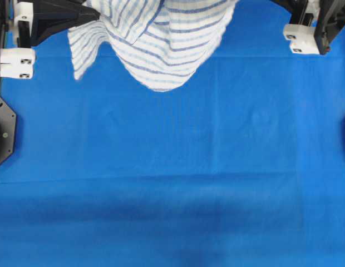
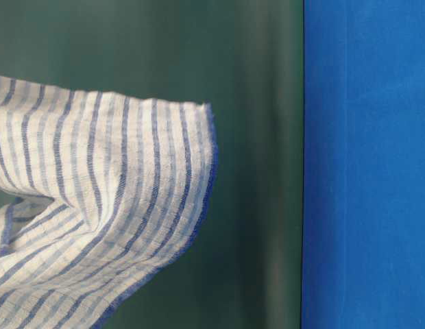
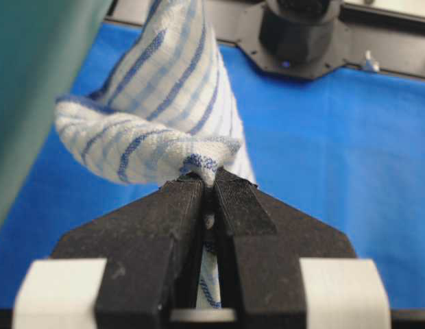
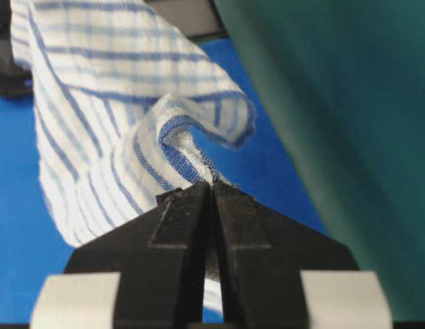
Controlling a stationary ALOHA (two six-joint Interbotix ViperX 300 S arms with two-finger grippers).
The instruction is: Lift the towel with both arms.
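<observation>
Blue sheet [image 1: 172, 167] covers the whole work surface in the overhead view, smooth apart from faint fold lines and a soft shadow band toward 6 o'clock. Behind it, at table level, a dark green wall [image 2: 253, 137] fills the background, with the blue surface standing along the 3 o'clock edge. Black base plates sit at 9 o'clock [image 1: 3, 130] and at the 3 o'clock rim of the overhead view.

Hanging at 12 o'clock in that view is the towel [image 1: 161, 39], white with thin blue and grey stripes, sagging in a curved belly between the two arms and clear of the sheet. Its hemmed blue edge shows at table level.

At 11 o'clock the left gripper [image 3: 209, 185] has its black jaws pressed together on a bunched corner of the towel. At 1 o'clock the right gripper [image 4: 211, 186] likewise pinches another corner, jaws closed on the cloth.
</observation>
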